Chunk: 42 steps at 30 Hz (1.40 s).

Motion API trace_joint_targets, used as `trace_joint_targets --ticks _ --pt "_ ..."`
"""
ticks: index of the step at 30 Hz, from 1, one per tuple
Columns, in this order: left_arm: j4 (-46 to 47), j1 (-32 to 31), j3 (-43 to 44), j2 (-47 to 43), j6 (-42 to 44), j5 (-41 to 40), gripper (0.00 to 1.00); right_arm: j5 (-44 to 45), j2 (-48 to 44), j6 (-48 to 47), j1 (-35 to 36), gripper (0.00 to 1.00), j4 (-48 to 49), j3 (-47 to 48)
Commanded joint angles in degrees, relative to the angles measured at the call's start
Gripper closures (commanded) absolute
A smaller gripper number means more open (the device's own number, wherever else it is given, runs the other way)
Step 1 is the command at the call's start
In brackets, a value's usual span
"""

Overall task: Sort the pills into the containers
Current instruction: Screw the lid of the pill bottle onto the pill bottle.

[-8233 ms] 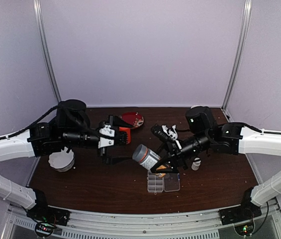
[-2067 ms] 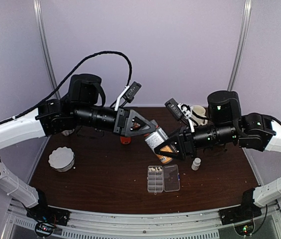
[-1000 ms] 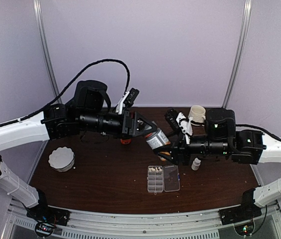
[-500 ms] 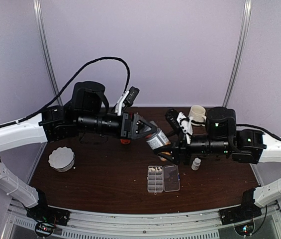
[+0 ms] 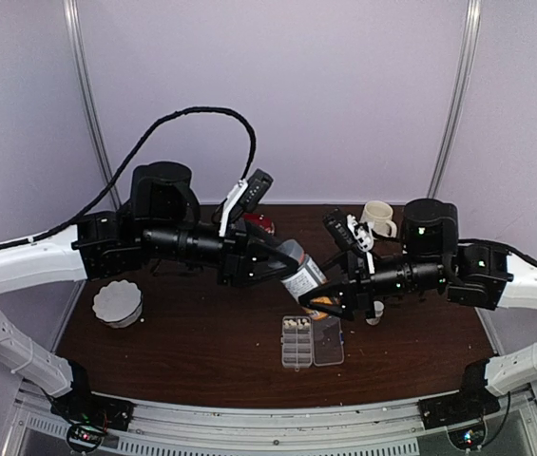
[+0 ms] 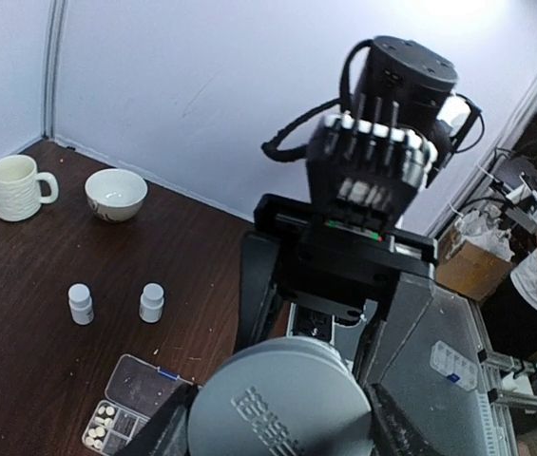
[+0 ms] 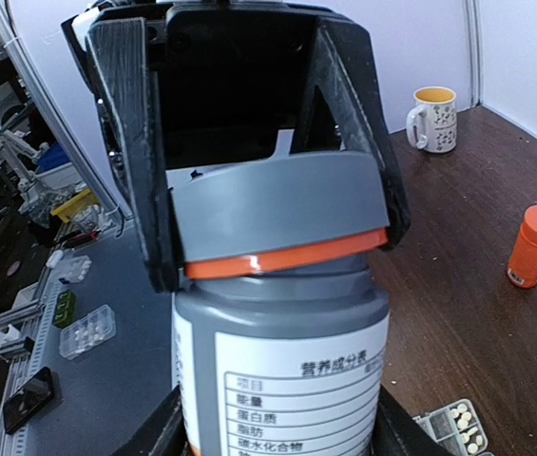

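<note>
While the left jaws clamp the grey cap, the right jaws grip the bottle, tilted in the air beside the far end of the organiser box

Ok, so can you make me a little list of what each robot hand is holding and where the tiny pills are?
left gripper: closed on the cap of the big grey bottle
right gripper: closed on the bottle's body, holding it tilted in the air
organiser box: on the table, lid open
pills: in compartments at one end of the box
also on the table: two small white bottles, a mug, a bowl
</note>
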Motion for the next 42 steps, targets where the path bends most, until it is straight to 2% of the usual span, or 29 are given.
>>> trace_joint_targets --ticks 1,4,15,19,23,30,35,42 --pt "-4.9 -1.2 -3.6 0.4 11.9 11.3 1.0 -5.6 -2.8 1.0 -1.7 1.0 12.4 1.2" --pt "-6.5 -1.2 -3.6 0.6 18.1 14.3 1.0 -9.2 -2.4 0.2 -1.7 1.0 11.3 1.5" --pt "-18.6 -1.2 1.5 2.3 47.3 14.1 1.0 -16.7 -0.1 -1.5 -1.7 1.0 8.6 3.3" --pt "-20.5 -1.2 2.9 2.6 54.5 12.7 1.0 -17.7 0.5 -2.2 -1.7 1.0 6.9 4.0" --pt "-22.5 -1.1 5.0 4.0 57.0 12.6 1.0 -18.5 0.2 -3.1 -1.8 1.0 6.4 3.8" --pt "-15.4 -0.7 2.9 5.0 50.8 14.7 1.0 -17.3 -1.0 -4.8 -1.7 1.0 6.7 2.7" --pt "-2.9 -0.2 0.0 4.0 36.0 15.4 1.0 -12.3 -2.0 -9.2 -1.6 1.0 4.1 2.3" --pt "0.4 -0.4 1.2 5.8 12.0 11.6 1.0 4.2 -3.8 -15.0 -1.3 1.0 5.6 2.1"
